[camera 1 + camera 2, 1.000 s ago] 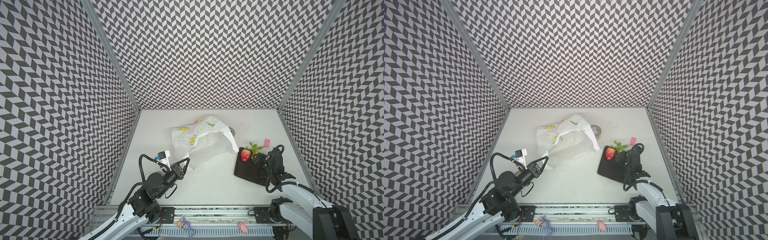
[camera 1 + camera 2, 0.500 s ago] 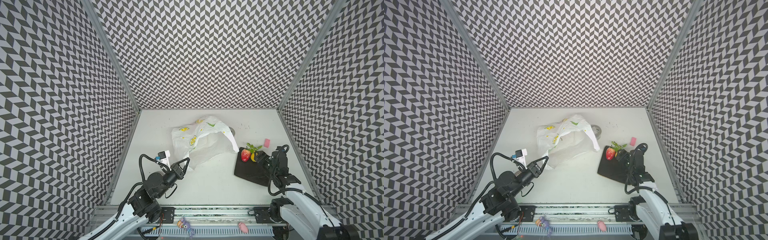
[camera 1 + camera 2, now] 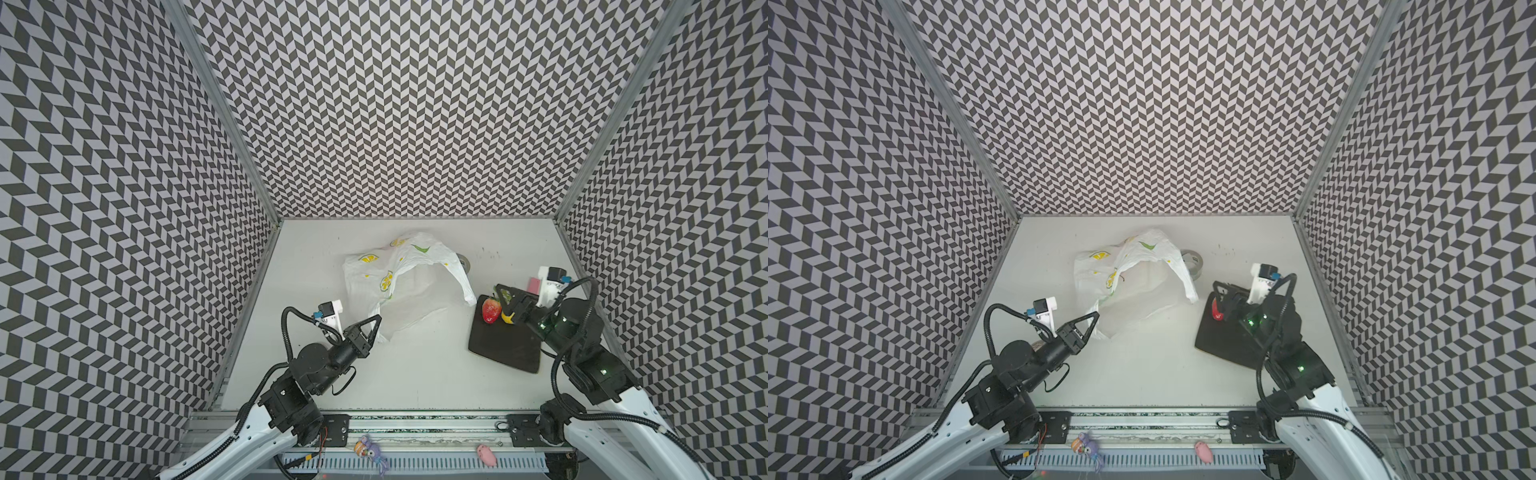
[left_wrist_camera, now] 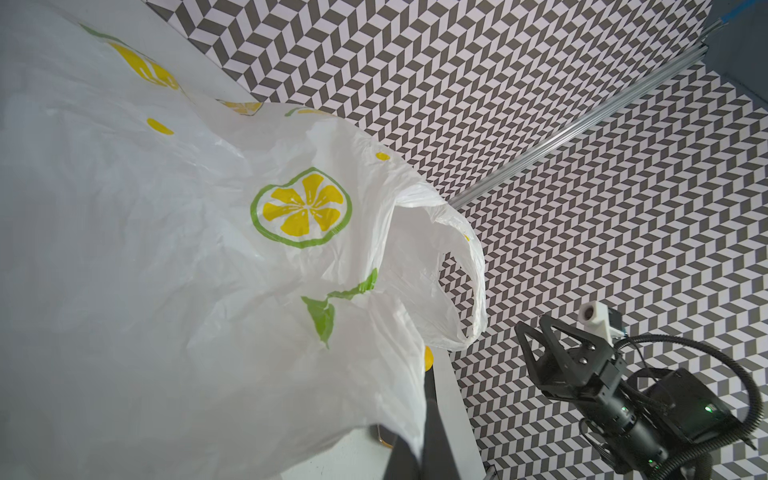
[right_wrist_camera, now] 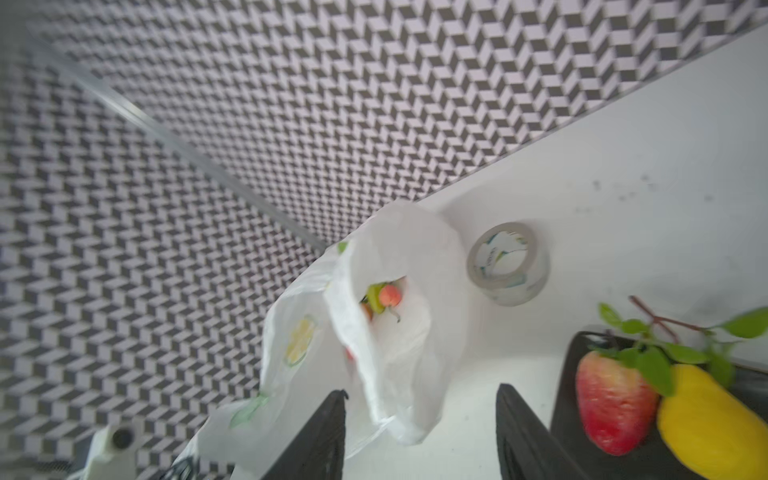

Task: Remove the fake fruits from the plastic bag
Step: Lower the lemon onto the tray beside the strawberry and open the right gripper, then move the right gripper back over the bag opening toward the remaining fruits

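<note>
The white plastic bag (image 3: pixel 399 274) with lemon prints lies crumpled at mid-table, its mouth facing right. My left gripper (image 3: pixel 376 321) is shut on the bag's near corner; in the left wrist view the film is pinched between my dark fingers (image 4: pixel 432 419). Small red and green fake fruits (image 5: pixel 384 296) show inside the bag's mouth. A red strawberry (image 3: pixel 491 309) and a yellow pear (image 3: pixel 507 318) lie on the black tray (image 3: pixel 503 351). My right gripper (image 3: pixel 500 299) hovers open over them, empty, facing the bag; the right wrist view shows it (image 5: pixel 422 415) with the bag handle beyond.
A clear tape roll (image 3: pixel 464 262) lies just behind the bag's right handle. A small pink block (image 3: pixel 533 285) sits near the right wall. Two small toy figures (image 3: pixel 370 451) lie on the front rail. The patterned walls close in on three sides.
My right gripper left the yellow pear on the tray beside the strawberry, then lifted and turned toward the bag. The left gripper and the bag corner have not moved.
</note>
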Robot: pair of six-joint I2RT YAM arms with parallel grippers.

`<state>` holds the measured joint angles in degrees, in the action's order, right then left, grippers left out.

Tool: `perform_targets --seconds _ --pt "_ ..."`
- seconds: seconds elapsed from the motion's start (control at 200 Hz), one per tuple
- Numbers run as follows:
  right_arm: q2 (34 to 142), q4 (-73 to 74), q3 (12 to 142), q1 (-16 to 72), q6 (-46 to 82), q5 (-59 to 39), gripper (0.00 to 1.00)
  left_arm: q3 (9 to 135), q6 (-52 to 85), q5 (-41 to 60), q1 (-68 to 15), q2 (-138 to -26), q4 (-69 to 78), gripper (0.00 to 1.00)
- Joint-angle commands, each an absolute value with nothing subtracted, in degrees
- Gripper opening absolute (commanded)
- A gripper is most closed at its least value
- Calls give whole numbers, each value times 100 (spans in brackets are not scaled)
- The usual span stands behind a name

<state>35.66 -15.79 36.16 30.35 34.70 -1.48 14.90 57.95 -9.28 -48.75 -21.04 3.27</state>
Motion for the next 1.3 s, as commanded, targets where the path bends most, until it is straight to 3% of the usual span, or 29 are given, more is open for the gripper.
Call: perform_targets --seconds 0.0,0.13,0.29,0.676,1.051,1.292 --pt "4073 -1410 3862 4098 3103 368 54 1586 5764 -901 -4904 -2203 532 0" --pt "4941 -845 4008 5380 2845 610 52 1659 5741 -879 -4897 -2285 512 0" --pt "6035 -324 4250 5971 2767 550 49 1705 5713 -896 -4902 -2246 416 0" --pt "7964 930 4551 5863 4105 871 41 1711 5714 -893 -4901 -1968 180 0" --pt "9608 1885 5204 5084 4875 -325 41 1731 5695 -853 -4904 -1820 -4 0" --pt "10619 2000 5954 4814 4940 -272 46 1775 5730 -896 -4911 -1775 -244 0"
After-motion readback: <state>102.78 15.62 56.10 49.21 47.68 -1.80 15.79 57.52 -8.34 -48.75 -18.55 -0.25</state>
